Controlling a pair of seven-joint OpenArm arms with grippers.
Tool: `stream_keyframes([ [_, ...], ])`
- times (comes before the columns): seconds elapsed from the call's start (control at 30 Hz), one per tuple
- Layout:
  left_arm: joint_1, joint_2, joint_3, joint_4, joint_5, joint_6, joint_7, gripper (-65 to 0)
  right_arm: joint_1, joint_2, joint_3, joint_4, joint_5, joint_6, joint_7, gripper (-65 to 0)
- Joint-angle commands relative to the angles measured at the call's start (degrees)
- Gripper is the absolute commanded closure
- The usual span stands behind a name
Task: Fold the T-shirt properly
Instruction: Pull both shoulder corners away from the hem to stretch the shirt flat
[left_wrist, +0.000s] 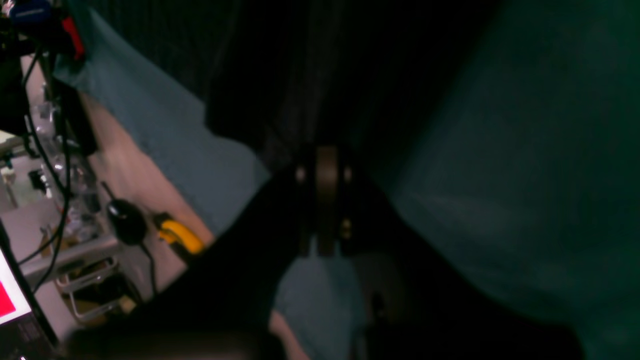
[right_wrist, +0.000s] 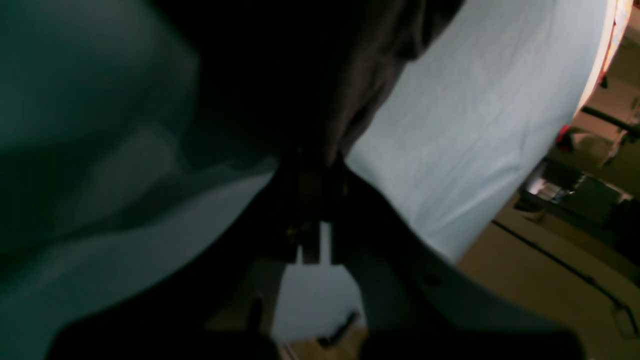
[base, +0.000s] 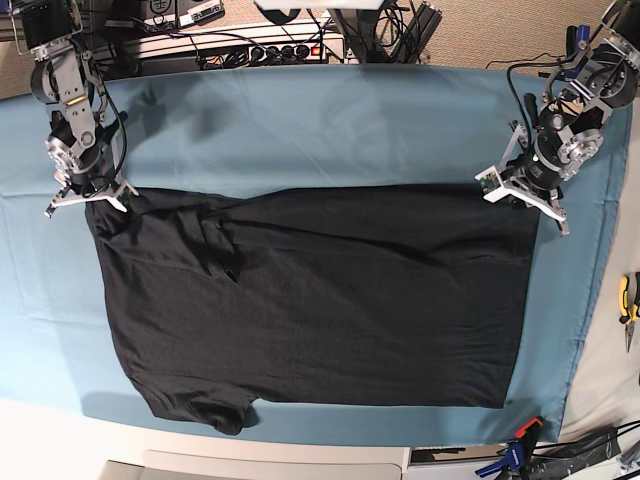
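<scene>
The black T-shirt (base: 330, 300) lies spread flat on the teal table cloth (base: 330, 120), with one sleeve at the bottom left and a wrinkled fold near its upper left. My left gripper (base: 522, 198) sits at the shirt's upper right corner, shut on the fabric. In the left wrist view the dark cloth (left_wrist: 280, 75) runs into the closed left gripper (left_wrist: 324, 170). At the upper left corner, my right gripper (base: 92, 198) is shut on the shirt too. The right wrist view shows the fabric (right_wrist: 280, 65) bunched into the right gripper (right_wrist: 312, 170).
Cables and a power strip (base: 240, 45) line the table's far edge. Yellow-handled pliers (base: 628, 300) lie on the right beyond the cloth. A clamp (base: 520, 440) holds the cloth's near right corner. A mouse (left_wrist: 126, 220) and a laptop lie off the table's side.
</scene>
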Motion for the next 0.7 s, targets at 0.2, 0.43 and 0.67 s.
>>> stream_keyframes([
  [0.2,-0.1,-1.2,-0.5,0.9,0.5,0.6,1.4,0.0,-1.9,4.3,0.6,0.9,-0.7,-0.7,-0.8,0.0],
  [0.43,0.0,-1.7,-0.5,0.9,0.2,0.6,3.2,0.0,-3.2,6.6,0.8,0.9,-0.7,-0.7,-1.3,0.0],
  [0.67,1.7,-5.3,-0.5,0.9,0.2,1.5,3.1,0.0,-3.2,9.5,0.8,0.9,-0.7,-0.7,-0.9,0.0],
])
